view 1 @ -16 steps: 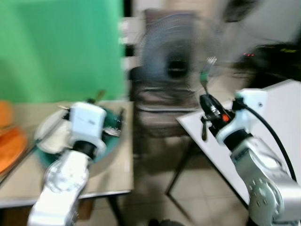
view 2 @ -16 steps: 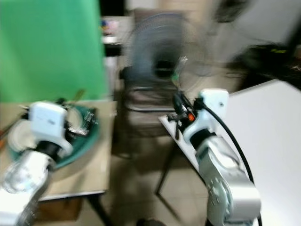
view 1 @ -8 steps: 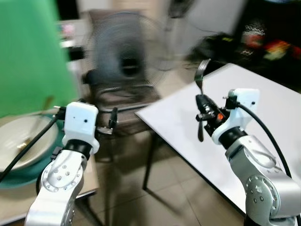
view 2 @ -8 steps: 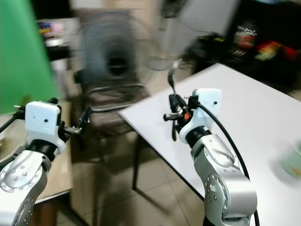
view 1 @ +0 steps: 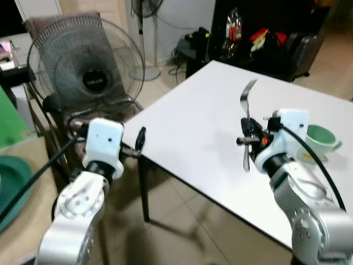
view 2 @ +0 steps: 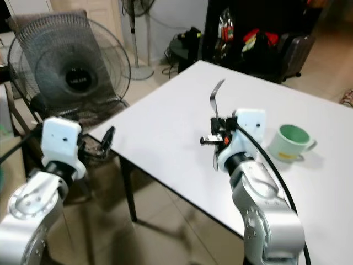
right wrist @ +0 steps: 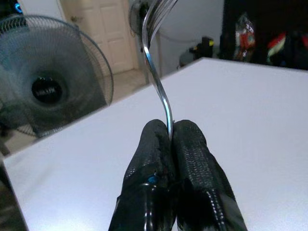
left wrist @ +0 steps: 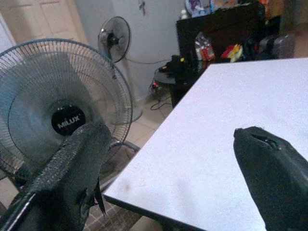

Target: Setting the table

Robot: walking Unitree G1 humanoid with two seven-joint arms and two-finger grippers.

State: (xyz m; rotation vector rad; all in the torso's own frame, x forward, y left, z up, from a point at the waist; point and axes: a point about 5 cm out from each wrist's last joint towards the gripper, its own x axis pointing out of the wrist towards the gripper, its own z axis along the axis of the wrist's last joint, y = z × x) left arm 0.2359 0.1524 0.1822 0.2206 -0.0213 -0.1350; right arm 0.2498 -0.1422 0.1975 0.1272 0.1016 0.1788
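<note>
The right end effector (view 1: 246, 139) is clenched on a fork (view 1: 246, 107), pinching it partway along the handle so the tines stand up and the handle's tail hangs below the fingers. It hovers over the near part of the white worktop (view 1: 193, 121), with a green mug (view 1: 320, 139) just to its right. The left end effector (view 1: 139, 139) is released and empty, its fingers (left wrist: 72, 168) spread, held off the worktop's near left corner.

A second ago the view faced a green wall and a side table with a teal basin and a plate; half a second ago it was swinging right. Now the robot faces the white worktop at an angle and the blur has gone, while the fork stays upright in the same grip. A fan (view 1: 85, 61) sits far left on a chair. The carry looks nearly done, I judge; what remains is lowering the fork and laying it flat, probably near the mug.
</note>
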